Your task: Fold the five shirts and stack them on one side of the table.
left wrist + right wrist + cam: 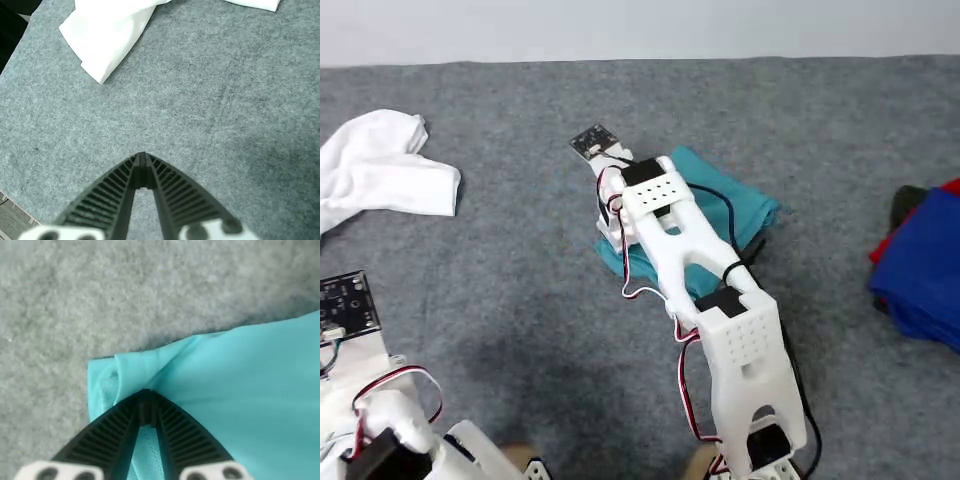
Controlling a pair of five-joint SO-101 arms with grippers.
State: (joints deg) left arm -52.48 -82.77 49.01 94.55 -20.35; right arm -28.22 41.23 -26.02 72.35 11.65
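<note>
We see our right claw (145, 399) closed tight, pinching the teal shirt (240, 390) near its corner, our left claw (142, 161) closed on nothing, white shirt (107, 40) well ahead of its tips

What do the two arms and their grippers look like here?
The right arm is white perforated plastic with black servos and red, white and black cables; the left arm is white too. The left gripper and right gripper have black ribbed tapered fingers.

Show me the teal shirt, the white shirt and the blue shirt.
teal shirt (745, 205), high view, its uncovered flat part.
white shirt (390, 175), high view, middle of the crumpled cloth.
blue shirt (925, 265), high view, its top face at the picture's edge.
</note>
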